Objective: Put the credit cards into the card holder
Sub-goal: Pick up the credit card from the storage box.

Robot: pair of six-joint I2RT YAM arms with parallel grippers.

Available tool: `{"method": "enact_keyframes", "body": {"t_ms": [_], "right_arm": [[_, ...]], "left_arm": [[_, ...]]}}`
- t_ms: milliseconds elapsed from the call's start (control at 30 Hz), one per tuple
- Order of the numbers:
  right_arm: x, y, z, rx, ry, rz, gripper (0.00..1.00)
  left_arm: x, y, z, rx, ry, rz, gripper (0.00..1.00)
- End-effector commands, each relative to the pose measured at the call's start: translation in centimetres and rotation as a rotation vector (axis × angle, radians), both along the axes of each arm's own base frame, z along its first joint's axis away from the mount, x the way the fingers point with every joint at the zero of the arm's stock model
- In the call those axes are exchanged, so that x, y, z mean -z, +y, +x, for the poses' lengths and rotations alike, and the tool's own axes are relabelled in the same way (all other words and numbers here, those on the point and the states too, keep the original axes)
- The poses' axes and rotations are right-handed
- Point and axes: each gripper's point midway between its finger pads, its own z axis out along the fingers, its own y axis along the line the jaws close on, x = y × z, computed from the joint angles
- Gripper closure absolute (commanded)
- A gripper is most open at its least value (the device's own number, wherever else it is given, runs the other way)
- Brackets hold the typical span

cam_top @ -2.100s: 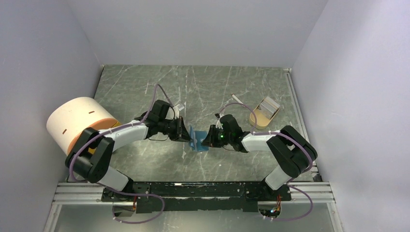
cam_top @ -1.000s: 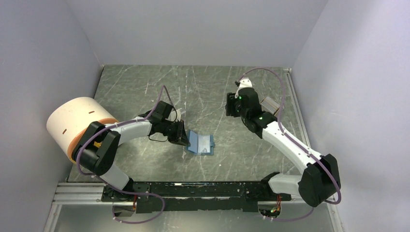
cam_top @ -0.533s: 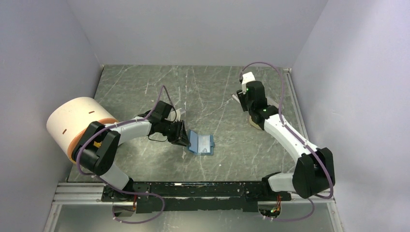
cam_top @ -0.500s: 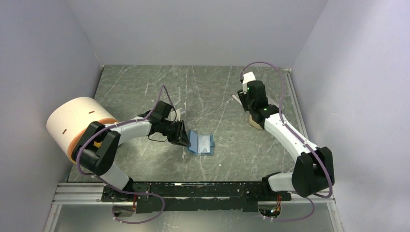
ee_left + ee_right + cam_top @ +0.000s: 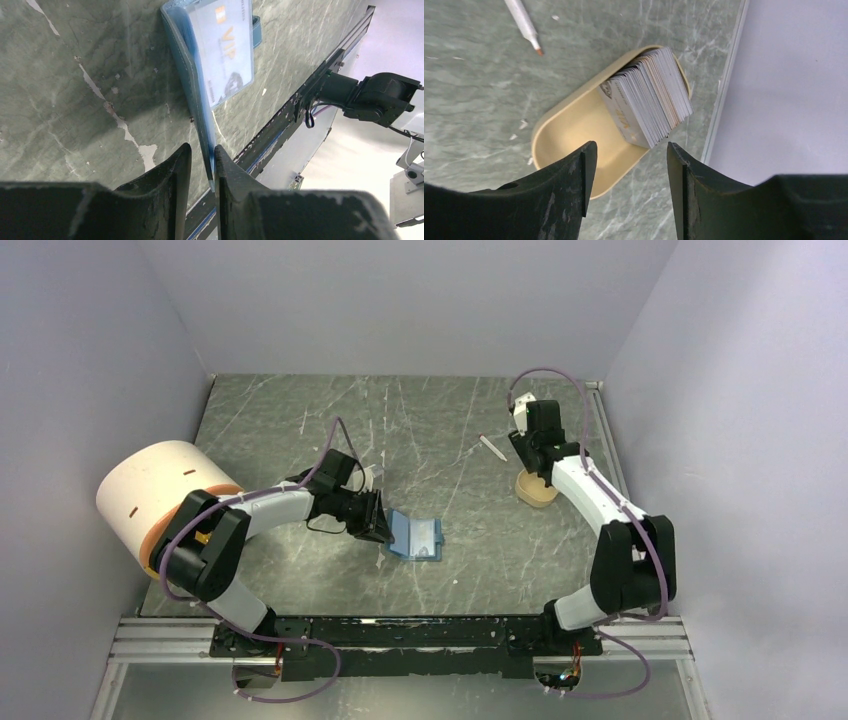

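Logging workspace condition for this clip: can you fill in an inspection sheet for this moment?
Surface: green marbled table.
Job's things: card holder open on table, one card inside; stack of cards in tan tray.
Clutter: white stick near tray; large pale drum at left.
Grippers: left gripper straddles holder's raised flap, grip unclear; right gripper open above tray.
Cables: purple, looped along both arms.
Surroundings: plain pale walls.

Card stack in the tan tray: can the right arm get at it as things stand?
Probably yes. The right gripper hovers above the tan tray, jaws open and empty; the card stack leans at one end, uncovered. The white stick lies clear of the tray.
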Motion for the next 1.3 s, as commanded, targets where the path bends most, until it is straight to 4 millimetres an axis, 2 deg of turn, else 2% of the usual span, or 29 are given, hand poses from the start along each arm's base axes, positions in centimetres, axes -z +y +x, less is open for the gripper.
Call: {"method": "enact_keyframes", "body": {"t_ms": [0,233,567,733,833,1033,1267], "right_arm": [[0.9,-2.5,0.1,0.019,0.078,-0.125,0.43],[2.6,-5.3,1.7,0.057,0.094,-0.274,0.43],[5.4,-6.2,2.8,0.058,0.122,-0.354,0.43],[5.6,-6.6,3.2,0.07,0.107,-0.375,0.44],[5.4,-6.7,3.2,0.072,0.105,-0.372,0.49],[4.3,-6.0,3.4,0.047,0.086,-0.323,0.55],[5.0,-5.3,3.2,0.013,0.112,-0.29,0.64]], "left_arm": [[0.3,0.1,0.0,0.004,0.005,-0.011,0.71],[0.2,0.2,-0.3,0.009,0.005,-0.019,0.72],[0.0,0.1,-0.4,0.014,-0.002,-0.03,0.72],[-0.2,0.1,-0.4,0.018,-0.004,-0.037,0.72],[-0.3,0.1,-0.4,0.018,-0.007,-0.036,0.72],[-0.2,0.0,-0.5,0.019,-0.004,-0.04,0.71],[-0.2,0.0,-0.4,0.018,-0.005,-0.036,0.72]]}}
